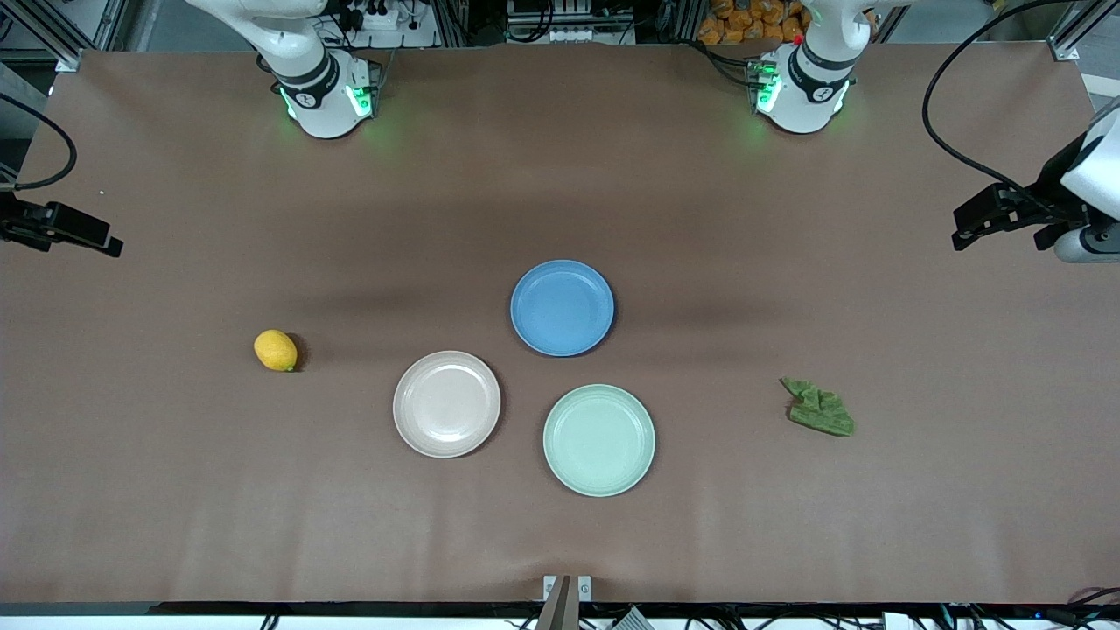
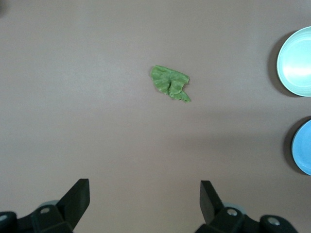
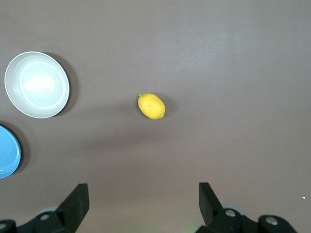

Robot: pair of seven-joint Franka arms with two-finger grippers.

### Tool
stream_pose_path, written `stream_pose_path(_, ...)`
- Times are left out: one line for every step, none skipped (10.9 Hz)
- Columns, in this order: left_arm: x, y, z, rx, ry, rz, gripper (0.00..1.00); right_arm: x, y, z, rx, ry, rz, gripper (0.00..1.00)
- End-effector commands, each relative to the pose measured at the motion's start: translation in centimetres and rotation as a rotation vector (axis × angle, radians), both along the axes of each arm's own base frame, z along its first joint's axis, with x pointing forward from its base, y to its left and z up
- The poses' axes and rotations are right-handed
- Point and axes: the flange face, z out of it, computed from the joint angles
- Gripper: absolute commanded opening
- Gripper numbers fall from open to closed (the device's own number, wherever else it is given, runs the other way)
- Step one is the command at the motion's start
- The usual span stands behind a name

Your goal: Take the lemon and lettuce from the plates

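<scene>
The lemon point(image 1: 276, 350) is seen lying on the bare brown counter point(image 1: 560, 157), toward the right arm's end, well apart from the plates. In the right wrist view the lemon point(image 3: 151, 106) is shown on its side with its tiny green tip visible, nothing touching it.

The lettuce point(image 1: 819, 408) is found flat on the counter toward the left arm's end, also well apart from the plates. In the left wrist view the lettuce point(image 2: 169, 83) is seen as a wrinkled green piece with ragged edges, lying alone.

Three plates are grouped near the middle of the counter. The beige-pink plate point(image 1: 446, 403) is placed on the lemon's side of the group, and the mint green plate point(image 1: 598, 439) sits beside it, a little nearer to the front camera. The blue plate point(image 1: 562, 307) is set farther from the front camera than the other two. None of the three is seen to hold anything, and they lie close together without touching.

The right gripper point(image 3: 143, 204) is held in the air over the counter at the right arm's end, with the lemon in sight under its camera; its jaws are spread wide and nothing is between them. The left gripper point(image 2: 144, 201) is held in the air over the counter at the left arm's end, above the area of the lettuce; its jaws are likewise spread wide and hold nothing.
</scene>
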Motion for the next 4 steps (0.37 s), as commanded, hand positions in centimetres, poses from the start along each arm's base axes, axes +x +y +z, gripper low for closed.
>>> stream_pose_path(-0.9,-0.44,1.44,0.025,0.014,-0.004,1.0,-0.18,0.21,0.16,-0.003,0.005,-0.013,1.0)
stream_pose_path(-1.17,-0.25,1.44,0.027,0.03,-0.001,1.0,-0.09,0.21,-0.02,-0.003,0.008,-0.011,1.0)
stream_pose_path(-1.27,-0.42,1.5,0.027,0.031,-0.005,1.0,-0.1,0.12,-0.02,-0.003,0.008,-0.014,1.0)
stream_pose_path(-1.28,-0.69,1.71,0.025,0.027,-0.008,1.0,-0.1,0.12,-0.02,-0.003,0.008,-0.014,1.0)
